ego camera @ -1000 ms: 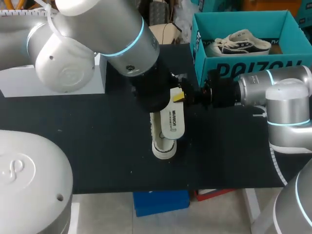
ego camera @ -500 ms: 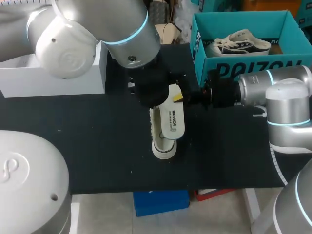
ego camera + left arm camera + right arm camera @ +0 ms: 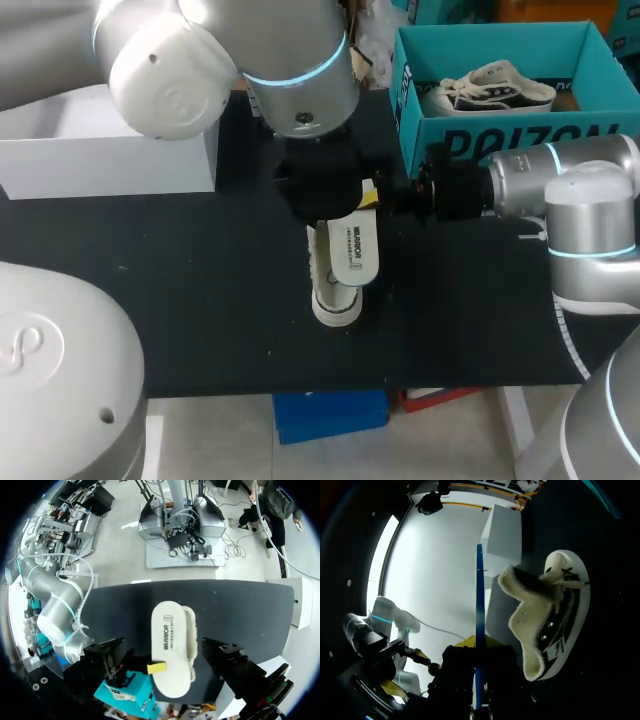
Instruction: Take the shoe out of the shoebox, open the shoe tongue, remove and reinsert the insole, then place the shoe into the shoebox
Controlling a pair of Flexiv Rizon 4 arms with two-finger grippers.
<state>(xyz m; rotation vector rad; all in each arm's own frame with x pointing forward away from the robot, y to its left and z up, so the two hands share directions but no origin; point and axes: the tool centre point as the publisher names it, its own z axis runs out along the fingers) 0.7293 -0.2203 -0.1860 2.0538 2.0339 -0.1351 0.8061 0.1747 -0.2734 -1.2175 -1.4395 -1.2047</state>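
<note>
A fleece-lined shoe [image 3: 334,298] stands upright on its sole in the middle of the black table. The white printed insole [image 3: 353,248] is held in the air above the shoe and juts out toward the shoebox. My right gripper [image 3: 370,198] is shut on the insole's far end, one yellow tip showing. In the right wrist view the insole [image 3: 480,625] is a thin blue edge between the fingers, with the shoe [image 3: 547,625] beside it. My left gripper [image 3: 172,664] hovers over the insole [image 3: 169,645] and shoe [image 3: 190,630], wide open and touching neither. The teal shoebox [image 3: 500,135] stands at the back right.
A second shoe [image 3: 495,88] lies inside the teal shoebox. A white box [image 3: 110,155] stands at the back left of the table. My left arm's big joints hang over the table's left half.
My left arm has swung to the right and further back over the shoe. The right gripper, the insole and the shoe have stayed where they were.
</note>
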